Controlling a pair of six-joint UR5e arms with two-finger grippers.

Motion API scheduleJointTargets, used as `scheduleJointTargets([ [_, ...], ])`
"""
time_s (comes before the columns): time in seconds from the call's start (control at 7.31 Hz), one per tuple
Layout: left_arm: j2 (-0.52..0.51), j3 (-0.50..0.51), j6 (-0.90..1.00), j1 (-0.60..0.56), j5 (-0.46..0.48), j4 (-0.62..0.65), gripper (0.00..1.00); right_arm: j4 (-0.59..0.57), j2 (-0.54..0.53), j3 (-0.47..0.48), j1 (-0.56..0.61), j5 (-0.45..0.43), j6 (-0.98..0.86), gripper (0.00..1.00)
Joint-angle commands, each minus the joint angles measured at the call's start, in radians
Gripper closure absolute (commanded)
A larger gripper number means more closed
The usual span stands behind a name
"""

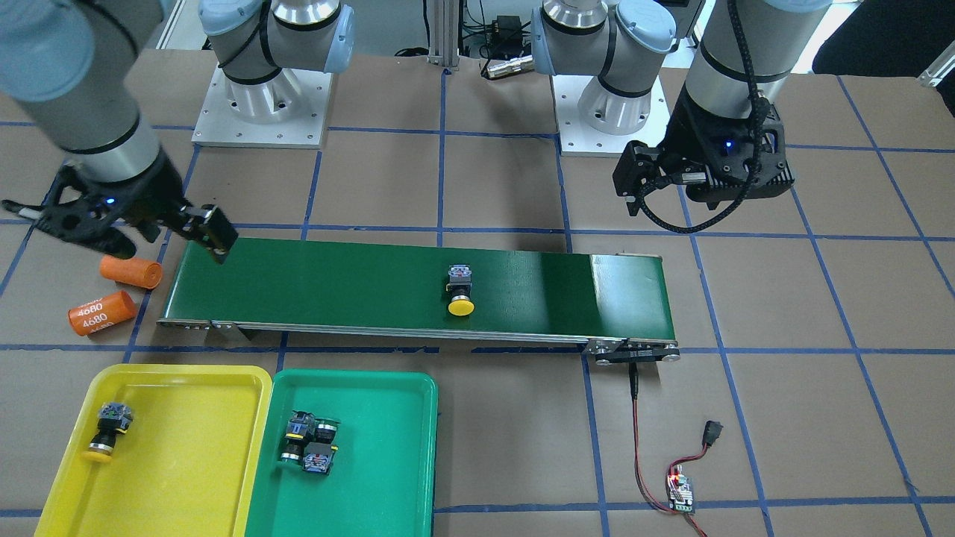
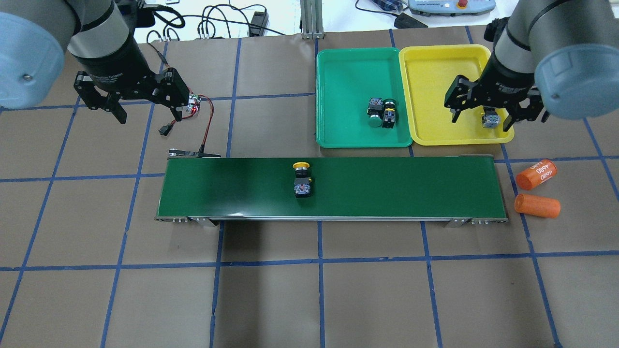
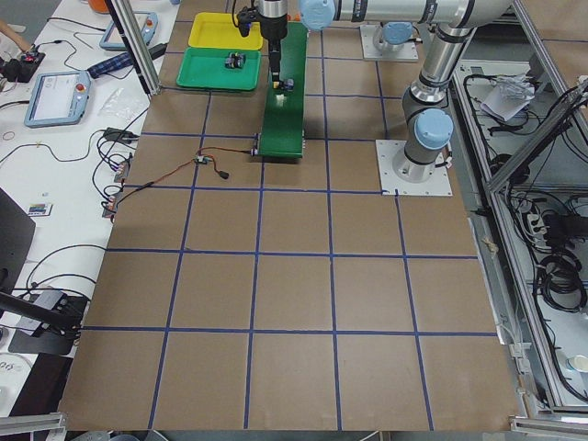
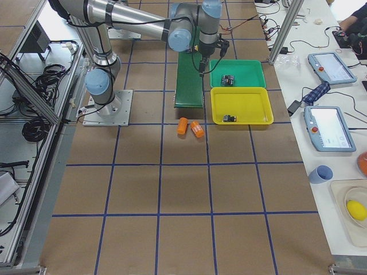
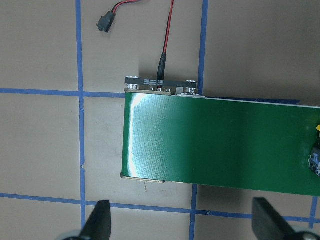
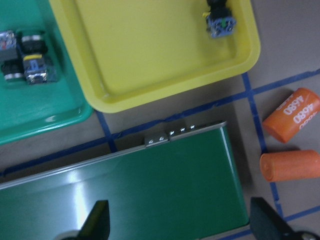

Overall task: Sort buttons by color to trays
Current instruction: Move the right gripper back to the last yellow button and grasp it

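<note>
Right gripper [image 2: 480,122]: you see its fingers spread wide with nothing between them, raised over the conveyor belt's [image 2: 411,188] right end, near the yellow tray [image 2: 435,63].
Left gripper [image 2: 149,115]: spread as well and holding nothing, above the belt's other end.
Yellow button on the belt [image 2: 302,180]: you find it on its side at mid-belt, between the two grippers and well apart from both.
Yellow button in the tray [image 1: 108,432]: lies in the yellow tray.
Green buttons [image 2: 382,113]: both lie side by side in the green tray [image 2: 348,77].

Teach pendants [image 4: 328,129], cable bundles [image 3: 560,266] and aluminium framing [image 3: 134,41] mark a robotics lab.
</note>
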Motion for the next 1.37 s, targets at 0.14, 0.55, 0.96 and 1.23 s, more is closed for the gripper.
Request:
scheduleJointTargets([
  [0.14, 0.005, -0.003, 0.006, 0.0, 0.0, 0.0, 0.0, -0.032, -0.003, 0.067, 0.172, 0.115, 0.092, 0.0],
  [0.55, 0.011, -0.004, 0.006, 0.0, 0.0, -0.001, 0.0, -0.133, 0.078, 0.055, 0.259, 0.12, 0.113, 0.0],
  [0.96, 0.011, -0.004, -0.002, -0.005, 0.002, -0.001, 0.0, -0.276, 0.158, 0.053, 0.336, 0.122, 0.168, 0.0],
  [1.23, 0.011, -0.004, 0.0, -0.005, 0.003, 0.0, 0.0, -0.301, 0.184, 0.053, 0.356, 0.146, 0.167, 0.0],
])
